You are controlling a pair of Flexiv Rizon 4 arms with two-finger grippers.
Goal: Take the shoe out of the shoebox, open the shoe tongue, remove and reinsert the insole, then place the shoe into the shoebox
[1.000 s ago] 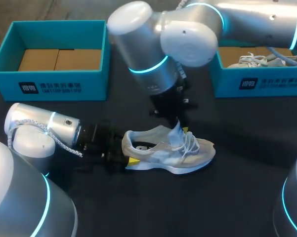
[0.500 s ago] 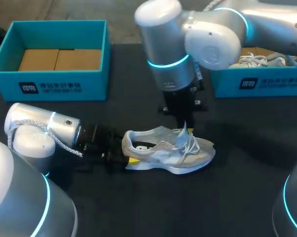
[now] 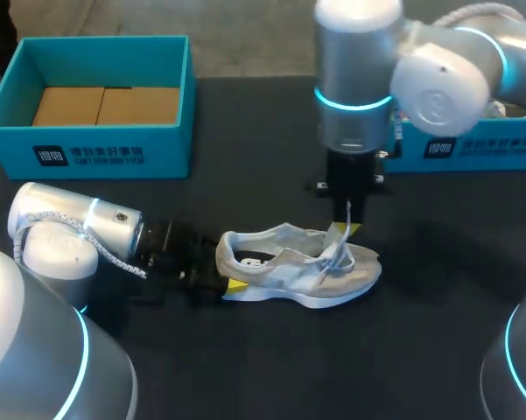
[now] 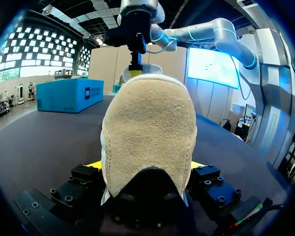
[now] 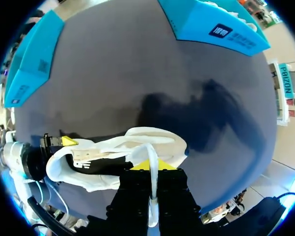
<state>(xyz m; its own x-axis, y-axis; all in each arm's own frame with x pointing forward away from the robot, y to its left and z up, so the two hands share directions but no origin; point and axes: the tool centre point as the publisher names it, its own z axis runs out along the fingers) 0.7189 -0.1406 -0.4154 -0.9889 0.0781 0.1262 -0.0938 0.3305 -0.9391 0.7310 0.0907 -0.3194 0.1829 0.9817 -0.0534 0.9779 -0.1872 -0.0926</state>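
A pale grey-and-beige shoe (image 3: 302, 267) stands upright on the black table (image 3: 245, 367), toe to the right. My left gripper (image 3: 212, 276) lies low at its heel, one finger on each side, so it is shut on the shoe. In the left wrist view the beige heel (image 4: 147, 132) fills the gap of that gripper (image 4: 146, 166). My right gripper (image 3: 349, 224) hangs above the forefoot, shut on the white tongue (image 3: 347, 211) that runs up from the shoe. In the right wrist view the tongue runs up between the fingers of that gripper (image 5: 152, 169).
A teal shoebox (image 3: 92, 144) with a brown cardboard insert stands at the back left. A second teal box (image 3: 473, 150) stands at the back right, partly behind my right arm.
My right arm has swung to the right from the shoe's opening, its fingers closing and drawing the tongue along. The left arm and the shoe have stayed put.
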